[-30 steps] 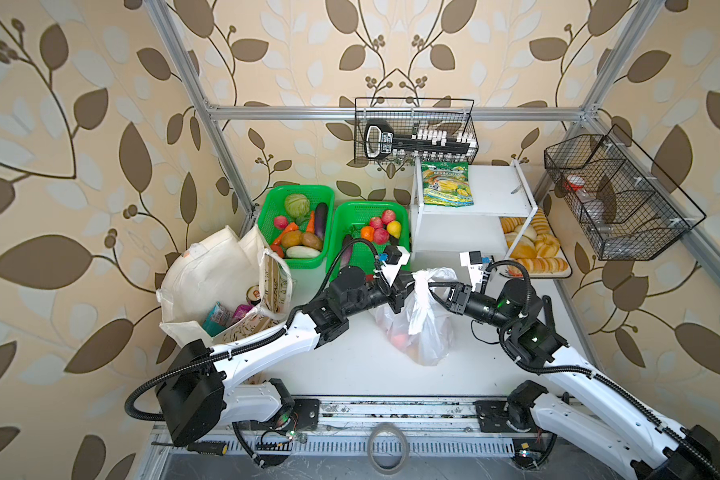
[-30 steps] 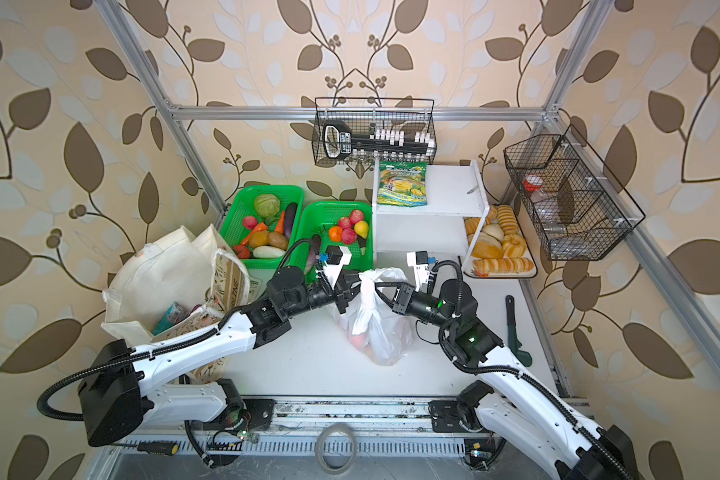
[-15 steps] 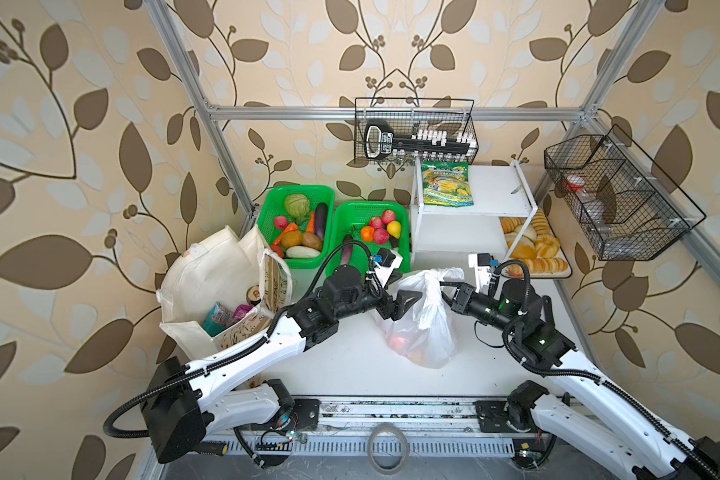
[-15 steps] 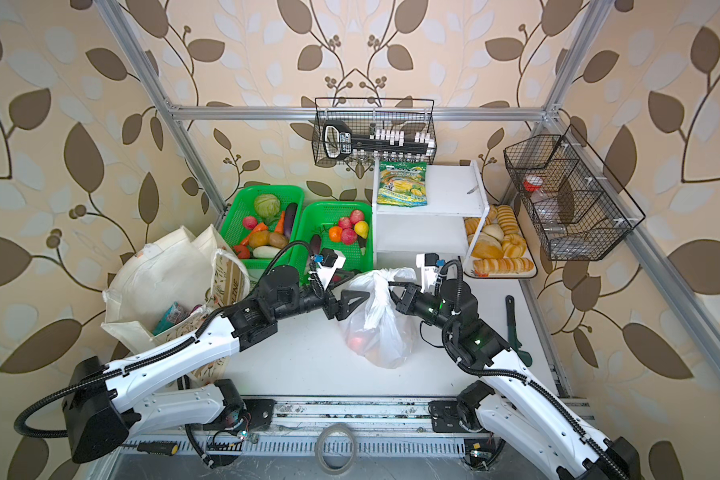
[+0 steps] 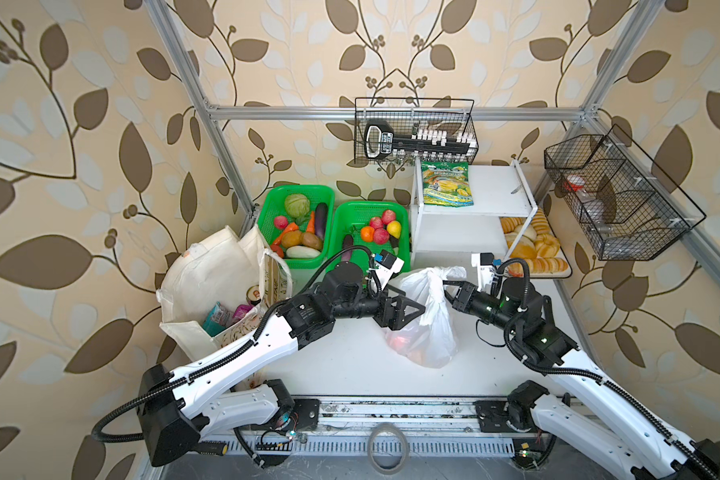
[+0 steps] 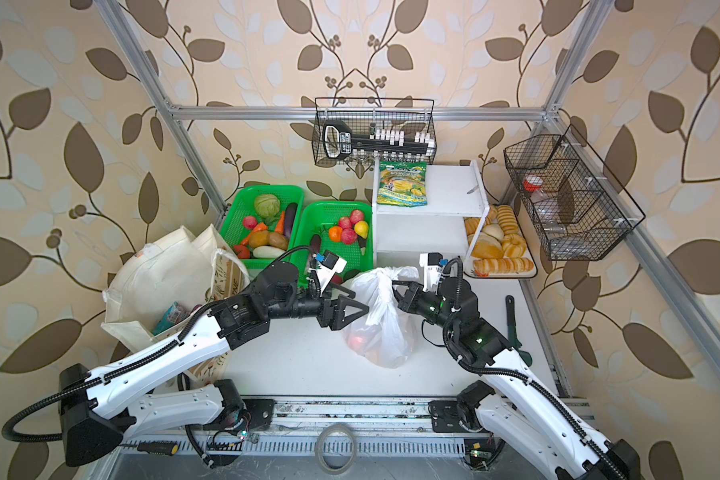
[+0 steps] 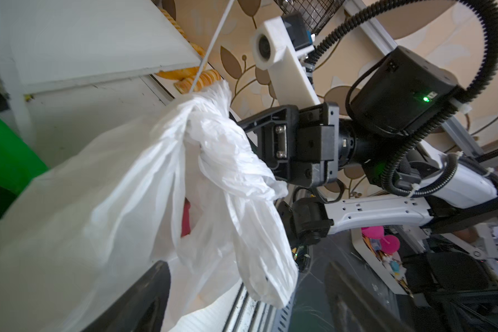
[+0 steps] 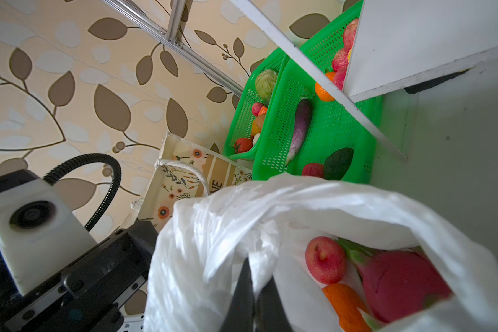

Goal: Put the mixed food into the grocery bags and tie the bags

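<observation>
plastic bag (image 5: 427, 332): on the counter (image 5: 350, 365) between the arms, neck twisted, apple (image 8: 325, 260) and dragon fruit (image 8: 400, 284) inside.
handling: thin, slippery film; bottom-heavy; probably tears if yanked.
grip point: the bunched handles, not the sagging body.
left end effector (image 5: 414, 311): spread wide at the bag's side, gripping nothing.
right end effector (image 5: 445, 289): pinched on a twisted handle.

Beige walls (image 5: 80, 124), brown leaf print. Aluminium frame (image 5: 350, 113) encloses white table (image 5: 350, 365). White shelf unit (image 5: 495, 195) far right. Black wire baskets (image 5: 641, 232) on far and right rails.
</observation>
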`<state>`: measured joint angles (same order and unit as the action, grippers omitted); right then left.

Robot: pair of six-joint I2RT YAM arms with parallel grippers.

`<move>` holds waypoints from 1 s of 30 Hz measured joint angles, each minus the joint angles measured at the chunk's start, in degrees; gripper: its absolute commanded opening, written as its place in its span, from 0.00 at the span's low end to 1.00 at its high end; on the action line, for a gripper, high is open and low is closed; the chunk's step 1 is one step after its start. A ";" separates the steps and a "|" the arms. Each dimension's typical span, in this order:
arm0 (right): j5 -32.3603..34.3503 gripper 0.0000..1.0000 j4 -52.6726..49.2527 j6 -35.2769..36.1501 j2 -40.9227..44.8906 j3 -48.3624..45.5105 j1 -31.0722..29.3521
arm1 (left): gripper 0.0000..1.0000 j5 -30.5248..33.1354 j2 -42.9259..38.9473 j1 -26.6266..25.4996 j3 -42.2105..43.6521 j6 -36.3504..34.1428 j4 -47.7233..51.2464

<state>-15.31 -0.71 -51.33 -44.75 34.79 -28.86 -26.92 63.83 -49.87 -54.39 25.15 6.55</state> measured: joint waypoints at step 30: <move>6.10 0.00 -23.47 5.64 9.46 8.13 2.80 | 0.00 12.07 7.80 -3.50 -5.77 3.63 9.42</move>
<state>-9.21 -24.18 -45.69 -35.29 42.92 -26.06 -14.85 71.64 -53.36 -60.16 28.77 15.97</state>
